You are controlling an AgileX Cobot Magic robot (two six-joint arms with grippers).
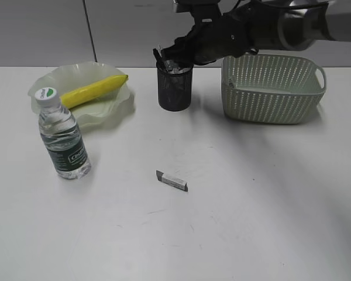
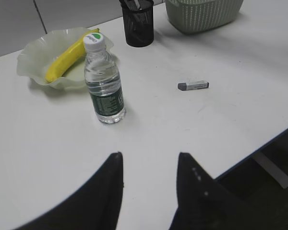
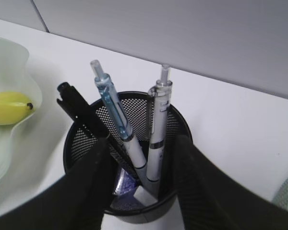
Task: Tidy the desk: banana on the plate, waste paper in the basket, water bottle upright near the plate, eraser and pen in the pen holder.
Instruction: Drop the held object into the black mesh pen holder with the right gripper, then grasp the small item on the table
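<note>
The right gripper (image 3: 141, 158) hangs right over the pen holder (image 1: 175, 88) at the top middle of the outside view, its fingers spread apart with nothing pinched. Three pens (image 3: 116, 120) stand inside the cup. The left gripper (image 2: 149, 172) sits low in its own view, fingers spread and holding nothing. The banana (image 1: 93, 91) lies on the plate (image 1: 114, 108) at the upper left. The water bottle (image 1: 61, 137) stands upright just in front of the plate. An eraser (image 1: 172, 180) lies on the desk (image 1: 251, 205) in the middle. The basket (image 1: 272, 91) sits at the upper right.
</note>
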